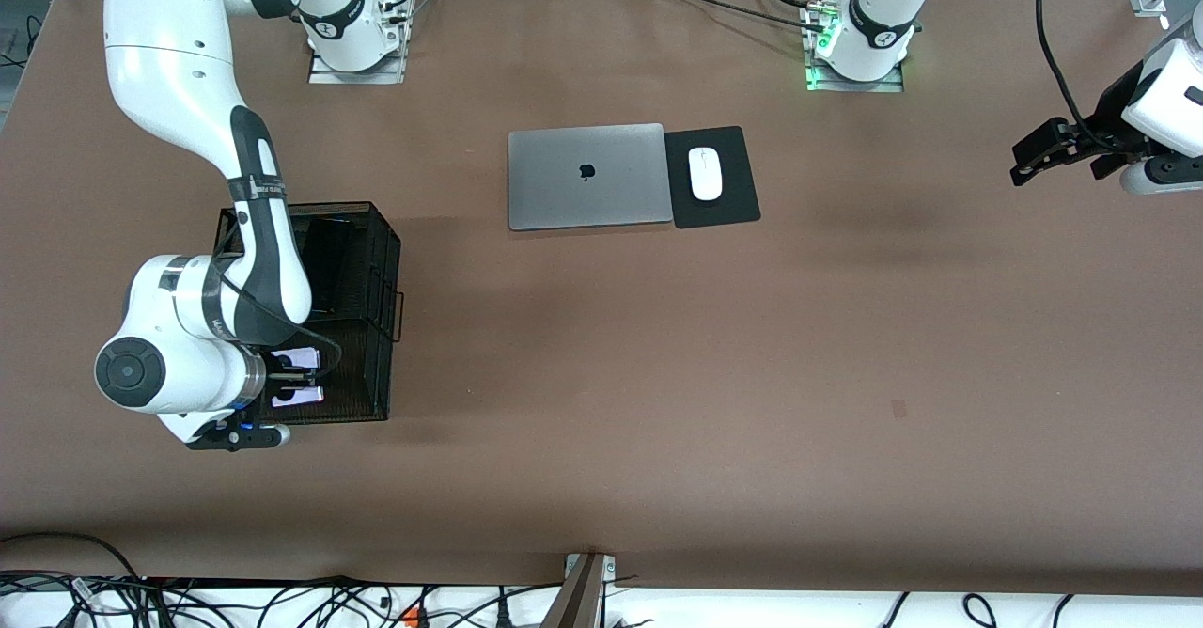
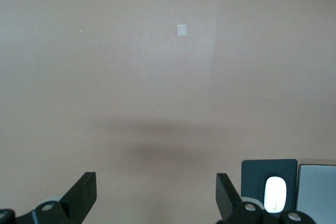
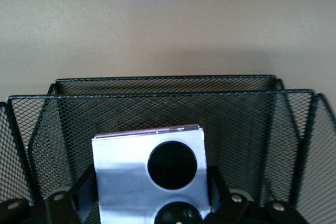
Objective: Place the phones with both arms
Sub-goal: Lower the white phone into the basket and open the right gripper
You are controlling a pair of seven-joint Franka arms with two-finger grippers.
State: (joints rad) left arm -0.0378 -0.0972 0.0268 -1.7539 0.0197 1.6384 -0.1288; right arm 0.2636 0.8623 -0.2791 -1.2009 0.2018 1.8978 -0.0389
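1. The right gripper [image 3: 152, 203] grips the lavender-white phone [image 3: 149, 174] by its two side edges and holds it upright inside the black mesh rack [image 1: 371, 261], at the right arm's end of the table. The phone's two round black lenses face the wrist camera.

2. The phone looks like a small, stiff slab with a glossy, probably slippery face. By that look, the flat side edges are the sound place to pinch it, and a gentle set-down would spare the glass.

3. The phone stands in the rack compartment nearest the front camera, a mesh divider just ahead of it. Whether its bottom edge touches the rack floor cannot be told.

4. A dark phone [image 1: 324, 266] stands in a compartment farther from the front camera.

5. The left gripper [image 2: 156, 198] waits with its jaws wide apart and empty over bare table at the left arm's end.

6. The silver laptop [image 1: 587, 177] and white mouse [image 1: 705, 174] lie mid-table, well apart from the rack.
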